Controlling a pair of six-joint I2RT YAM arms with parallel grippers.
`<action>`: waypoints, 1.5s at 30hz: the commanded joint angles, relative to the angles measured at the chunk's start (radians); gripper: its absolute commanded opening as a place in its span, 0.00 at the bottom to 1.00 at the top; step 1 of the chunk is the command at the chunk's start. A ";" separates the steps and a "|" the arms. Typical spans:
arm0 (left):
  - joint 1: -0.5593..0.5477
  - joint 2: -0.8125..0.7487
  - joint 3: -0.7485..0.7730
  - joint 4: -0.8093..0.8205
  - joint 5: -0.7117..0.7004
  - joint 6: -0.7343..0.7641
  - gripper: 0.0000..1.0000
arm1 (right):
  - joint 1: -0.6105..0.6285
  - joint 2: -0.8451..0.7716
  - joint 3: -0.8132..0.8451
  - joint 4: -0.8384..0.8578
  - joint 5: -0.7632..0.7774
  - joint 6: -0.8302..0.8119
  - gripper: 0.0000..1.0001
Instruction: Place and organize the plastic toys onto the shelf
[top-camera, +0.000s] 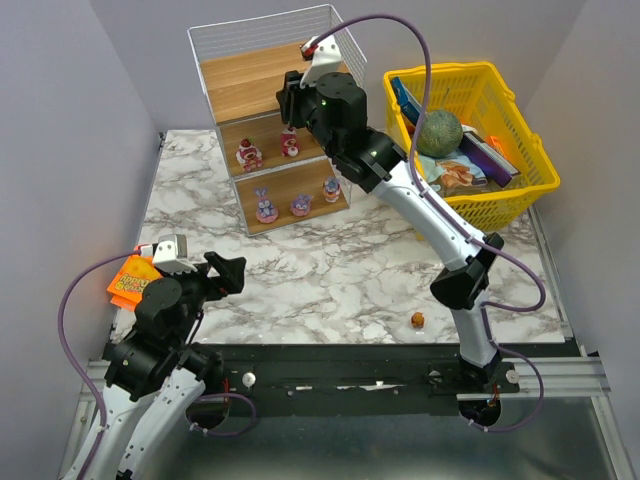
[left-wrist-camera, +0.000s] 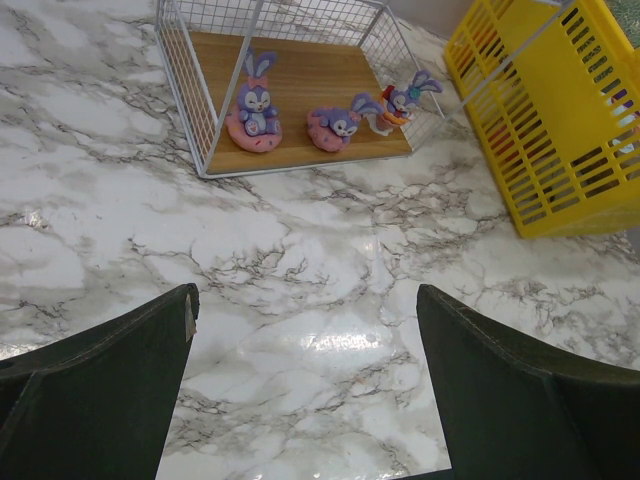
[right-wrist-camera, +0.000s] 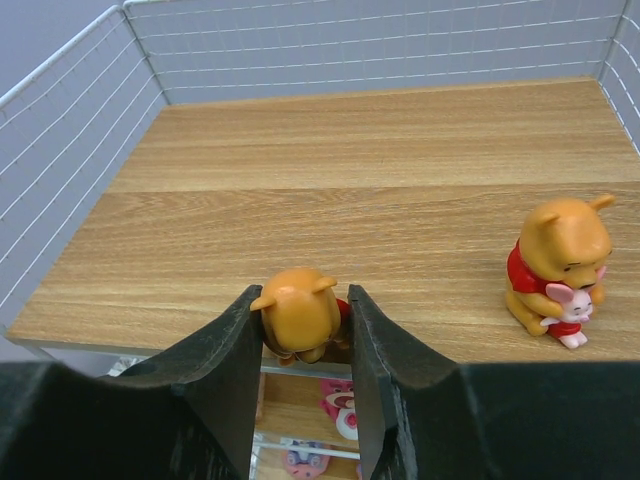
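Observation:
The shelf (top-camera: 262, 75) stands at the back of the table. My right gripper (right-wrist-camera: 305, 300) is opening around an orange-yellow bear toy (right-wrist-camera: 298, 312) at the front edge of the top board (right-wrist-camera: 380, 170). A second orange-yellow bear toy (right-wrist-camera: 558, 268) stands on that board at the right. Two red-pink toys (top-camera: 249, 155) stand on the middle board. Three pink-purple toys (left-wrist-camera: 257, 105) stand on the bottom board. One small orange toy (top-camera: 417, 320) lies on the table near the right arm's base. My left gripper (left-wrist-camera: 305, 295) is open and empty above the marble.
A yellow lattice basket (top-camera: 520, 180) with a green ball (top-camera: 438, 132) and other items stands right of the shelf. A flat orange packet (top-camera: 128, 282) lies at the left table edge beside the left arm. The shelf's wire walls (right-wrist-camera: 70, 170) fence the top board's sides and back.

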 joint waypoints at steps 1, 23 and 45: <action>0.001 -0.009 -0.005 0.012 0.008 0.012 0.99 | -0.007 0.073 0.004 -0.197 -0.028 -0.032 0.44; 0.001 -0.006 -0.006 0.014 0.008 0.012 0.99 | -0.010 0.102 0.015 -0.222 -0.053 -0.081 0.59; 0.001 -0.006 -0.005 0.012 0.002 0.011 0.99 | -0.008 -0.159 -0.209 -0.016 -0.146 -0.089 0.76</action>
